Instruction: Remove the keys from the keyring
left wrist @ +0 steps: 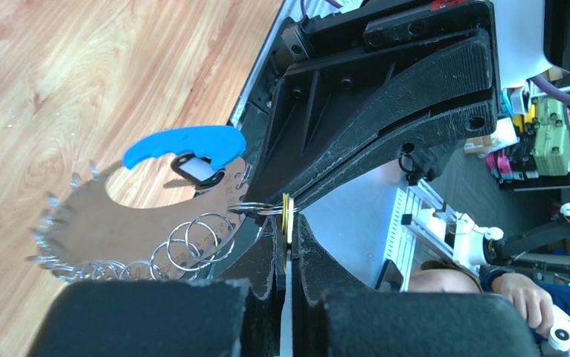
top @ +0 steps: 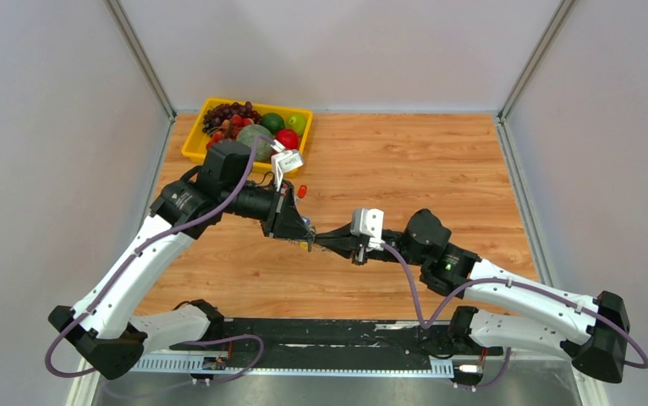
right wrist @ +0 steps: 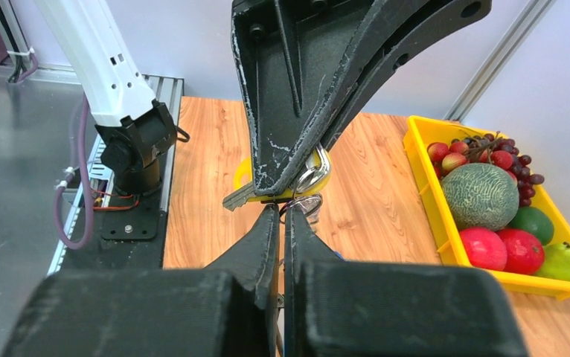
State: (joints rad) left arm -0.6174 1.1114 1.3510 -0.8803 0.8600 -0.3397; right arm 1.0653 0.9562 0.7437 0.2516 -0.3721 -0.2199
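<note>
Sweeping in from the left, starting with left gripper: shut hard, clamped on a yellow-headed key at the edge of the bunch. Looks held up off the counter, though hard to be sure. Trailing sideways from that pinch, away from the fingertips: the keyring, a broad loop with a bright blue strap over one arc. Along the far rim, split rings, small, silver-grey, fanned out like teeth. Nearer in, a run of split rings. Then right gripper: closed as well, set tip to tip against the left, right at a small split ring beside the yellow head. Truly pinching it? Cannot tell. Long axis of the bunch pointing away from both sets of tips, so everything turning on that one joint between them. Right arm nearest the ring, likely the pulling side.
</note>
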